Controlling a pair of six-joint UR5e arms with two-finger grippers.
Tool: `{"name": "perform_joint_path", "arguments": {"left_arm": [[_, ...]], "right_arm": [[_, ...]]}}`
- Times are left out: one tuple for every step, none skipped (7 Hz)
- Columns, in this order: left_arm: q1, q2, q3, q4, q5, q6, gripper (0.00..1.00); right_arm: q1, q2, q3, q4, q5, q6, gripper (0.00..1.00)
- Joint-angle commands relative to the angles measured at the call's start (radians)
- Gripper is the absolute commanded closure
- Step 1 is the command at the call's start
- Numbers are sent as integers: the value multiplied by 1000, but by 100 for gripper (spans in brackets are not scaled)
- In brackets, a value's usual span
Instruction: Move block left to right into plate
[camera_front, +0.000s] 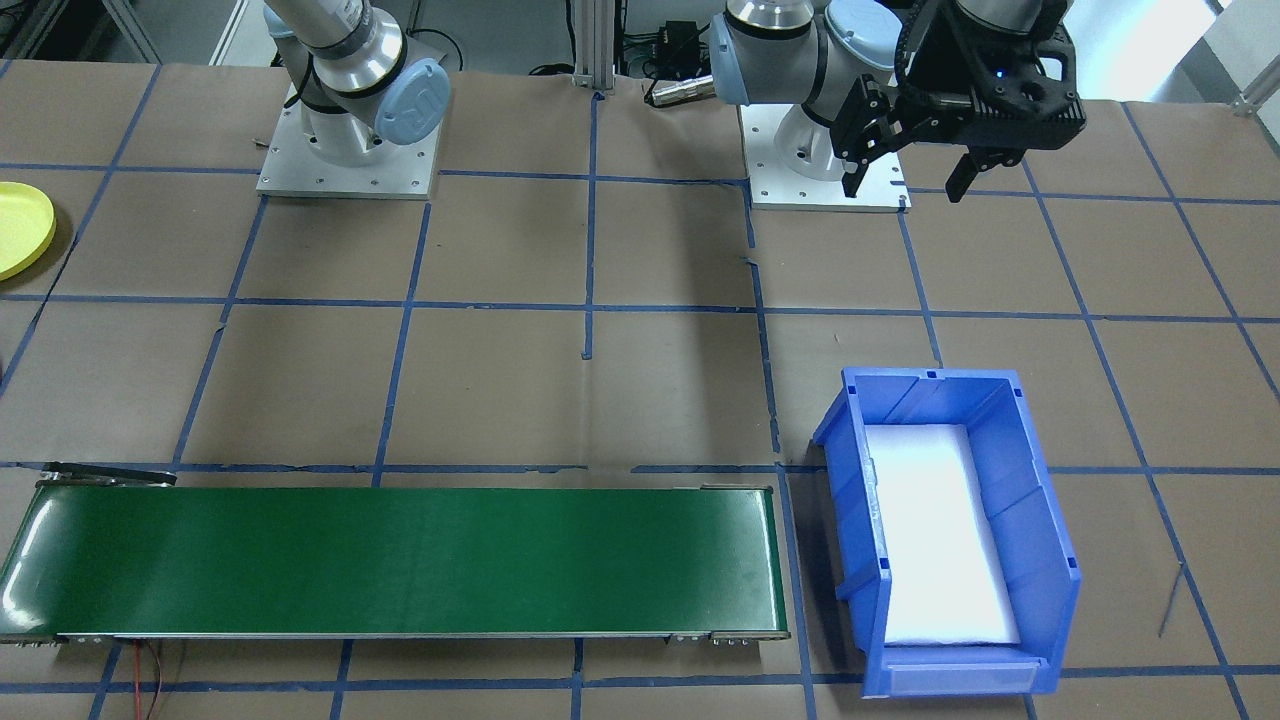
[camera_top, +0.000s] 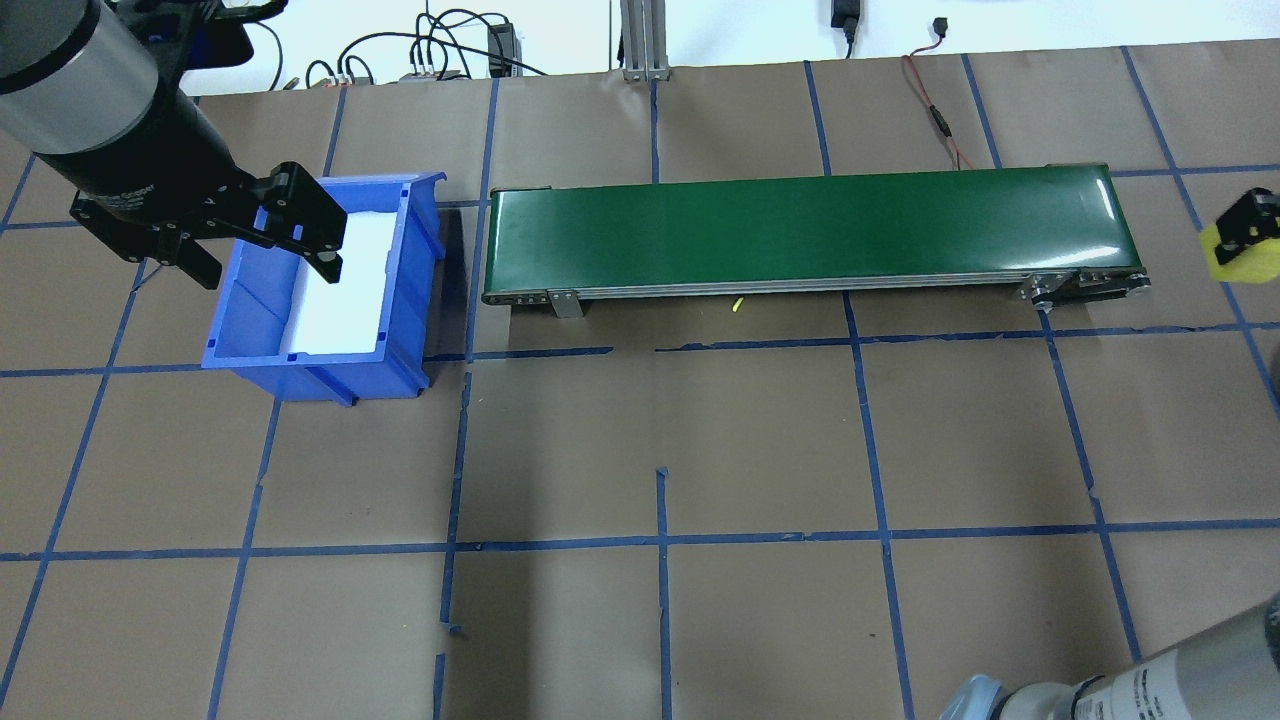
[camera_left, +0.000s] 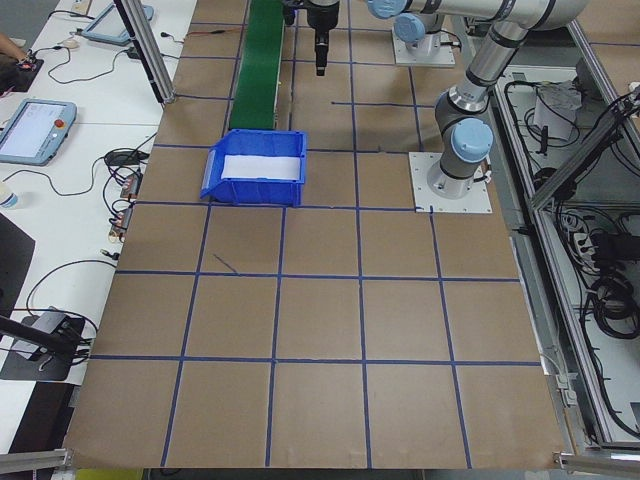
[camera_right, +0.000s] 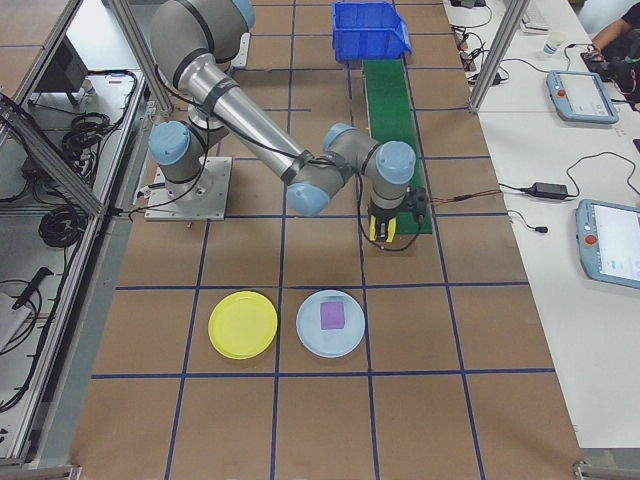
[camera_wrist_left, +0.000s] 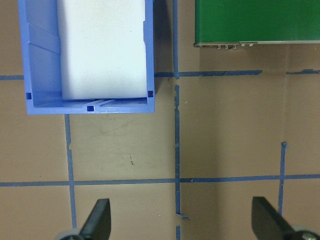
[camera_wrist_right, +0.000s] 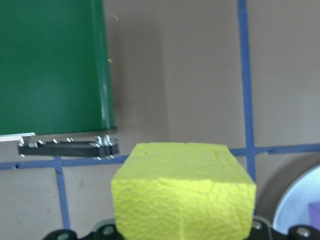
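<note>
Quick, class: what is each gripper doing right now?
Left gripper: open, empty.
Right gripper: shut on the yellow block.

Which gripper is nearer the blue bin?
Left. The left gripper hovers open over bare table beside the blue bin; the right gripper, holding a yellow block, is beyond the conveyor's far end.

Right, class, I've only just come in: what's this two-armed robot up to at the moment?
The right gripper holds a yellow block above the table, just off the end of the green conveyor belt. The yellow plate lies empty nearby, beside a pale blue plate with a purple block on it. The left gripper hangs open and empty over bare table beside the blue bin.
</note>
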Motion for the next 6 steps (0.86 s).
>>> {"name": "perform_joint_path", "arguments": {"left_arm": [[-1, 0, 0, 0, 0, 0, 0], [1, 0, 0, 0, 0, 0, 0], [1, 0, 0, 0, 0, 0, 0], [2, 0, 0, 0, 0, 0, 0], [1, 0, 0, 0, 0, 0, 0], [1, 0, 0, 0, 0, 0, 0]], "right_arm": [[-253, -107, 161, 15, -54, -261, 66], [-371, -173, 250, 9, -144, -360, 67], [-468, -183, 293, -32, -148, -498, 67], [-537, -180, 322, -75, -149, -615, 67], [-608, -177, 362, -142, -146, -697, 64], [-648, -162, 402, -248, -137, -758, 63]]}}
